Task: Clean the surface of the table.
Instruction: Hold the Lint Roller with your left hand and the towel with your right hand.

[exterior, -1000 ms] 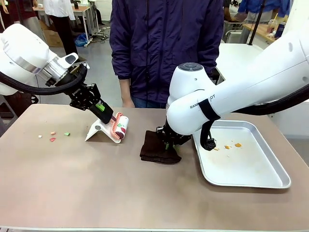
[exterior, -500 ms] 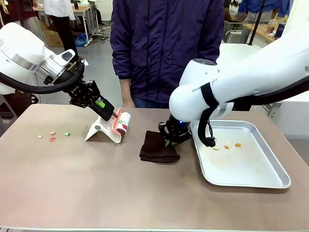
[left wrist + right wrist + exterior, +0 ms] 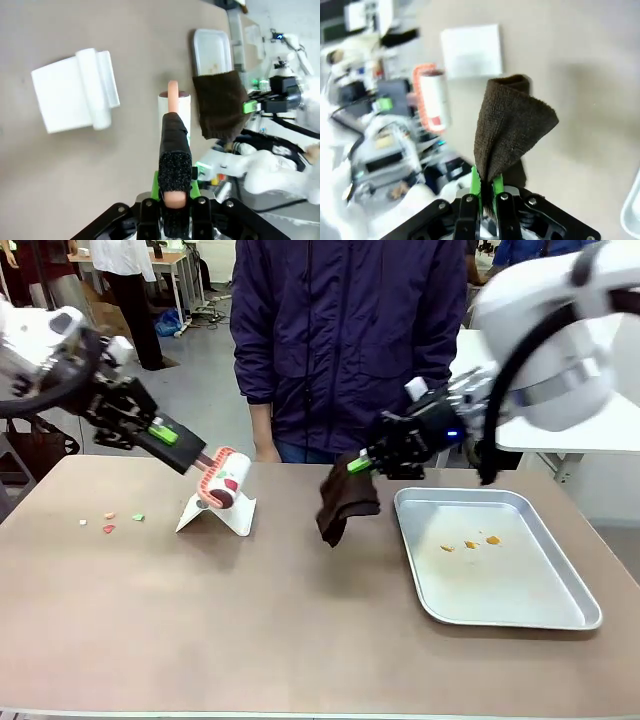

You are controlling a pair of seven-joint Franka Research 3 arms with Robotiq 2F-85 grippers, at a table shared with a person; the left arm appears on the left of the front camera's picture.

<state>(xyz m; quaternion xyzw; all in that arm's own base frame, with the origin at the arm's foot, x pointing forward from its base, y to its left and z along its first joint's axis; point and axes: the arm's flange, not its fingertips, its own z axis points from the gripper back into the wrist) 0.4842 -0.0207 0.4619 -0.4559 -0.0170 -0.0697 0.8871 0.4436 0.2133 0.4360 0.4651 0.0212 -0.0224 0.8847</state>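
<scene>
Little of the job looked done. The table (image 3: 300,640) stood in front of me, with 4 scraps (image 3: 110,523) unswept at its 9 o'clock. The left gripper (image 3: 188,450) clamped the roller (image 3: 225,482) above its stand (image 3: 215,515). The right gripper (image 3: 360,466) pinched a cloth (image 3: 345,505) clear of the top, with the tray (image 3: 560,615) at 3 o'clock.

left arm (image 3: 40,345) reaches inward, wrist angled downward; left gripper (image 3: 180,445) clamped tight on the handle of a lint roller (image 3: 222,480). right arm (image 3: 560,340) held high, right gripper (image 3: 360,464) pinched closed on a brown cloth (image 3: 345,505) hanging beneath it.
</scene>
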